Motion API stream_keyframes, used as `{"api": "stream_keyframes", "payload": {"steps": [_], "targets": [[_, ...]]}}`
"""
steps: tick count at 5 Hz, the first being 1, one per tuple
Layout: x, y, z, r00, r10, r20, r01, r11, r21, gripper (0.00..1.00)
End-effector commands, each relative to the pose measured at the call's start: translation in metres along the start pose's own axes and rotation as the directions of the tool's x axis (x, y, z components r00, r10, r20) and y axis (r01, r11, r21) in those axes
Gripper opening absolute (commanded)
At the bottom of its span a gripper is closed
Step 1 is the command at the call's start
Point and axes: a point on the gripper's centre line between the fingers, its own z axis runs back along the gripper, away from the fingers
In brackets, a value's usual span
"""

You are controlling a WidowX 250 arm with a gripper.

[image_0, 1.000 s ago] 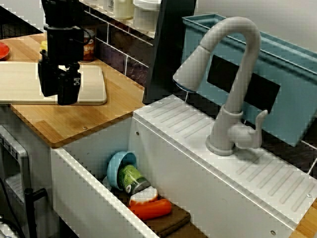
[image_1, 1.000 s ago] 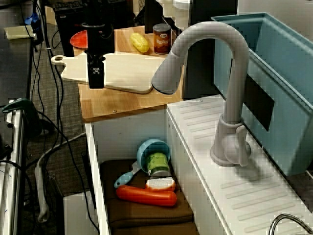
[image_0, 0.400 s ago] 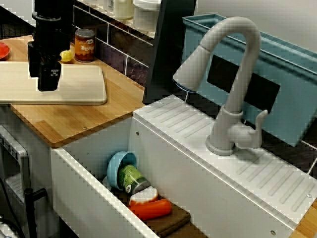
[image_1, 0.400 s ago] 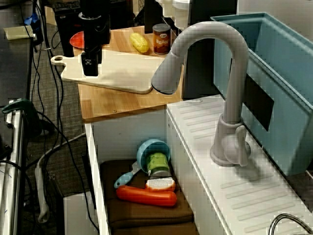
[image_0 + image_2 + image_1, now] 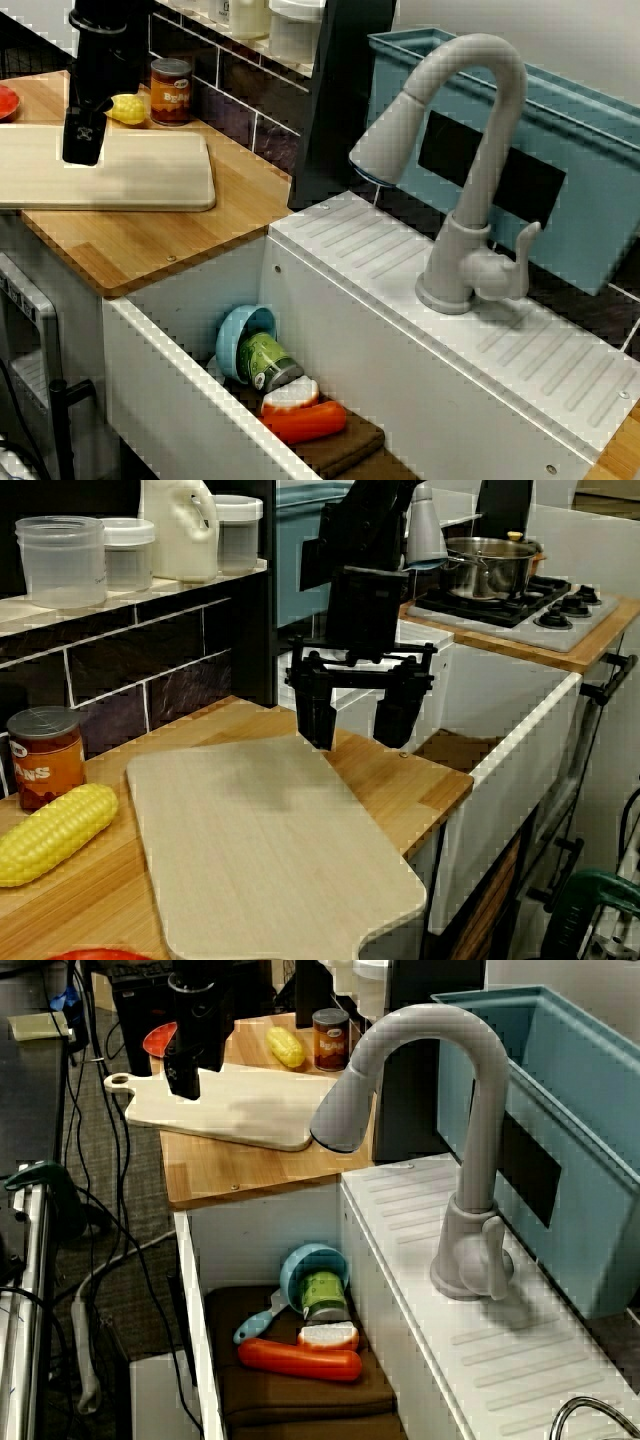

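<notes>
1. Kitchen mock-up: wooden desk [image 5: 150, 240] carrying a pale cutting board [image 5: 260, 850], next to a white sink [image 5: 180, 370].
2. Change: over the last second the black arm [image 5: 100, 60] slid along the board, away from the sink toward the handle end, and lifted a bit. The board itself did not shift.
3. Jaws were released, spread wide with nothing between them. They pointed down above the board and cast a shadow on it, apparently not touching.
4. So the move carried nothing and left everything else on the desk where it was.
5. Left of the board by the tiled wall were a corn cob [image 5: 50, 830] and a red-labelled can [image 5: 45, 755]. A red plate [image 5: 155, 1040] sat at the far end in the view along the sink. All were apart from the jaws.
6. Down in the sink: blue cup [image 5: 305, 1260], green can [image 5: 325, 1295] and carrot [image 5: 300, 1360] on a brown cloth [image 5: 300, 1400]. Grey faucet [image 5: 470, 150] and blue bin [image 5: 590, 170] were close together.
7. Nothing stood between jaws and board.
</notes>
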Motion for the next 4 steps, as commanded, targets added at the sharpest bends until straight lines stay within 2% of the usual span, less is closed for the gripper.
{"api": "stream_keyframes", "payload": {"steps": [1, 2, 3, 4], "targets": [[0.003, 0.023, 0.014, 0.984, -0.179, -0.007, 0.179, 0.983, 0.044, 1.00], [0.000, 0.034, 0.013, 0.960, -0.281, 0.014, 0.279, 0.958, 0.071, 1.00], [0.000, 0.041, 0.009, 0.948, -0.318, 0.025, 0.308, 0.934, 0.183, 1.00], [-0.004, 0.050, 0.005, 0.955, -0.292, 0.048, 0.276, 0.938, 0.210, 1.00]]}}
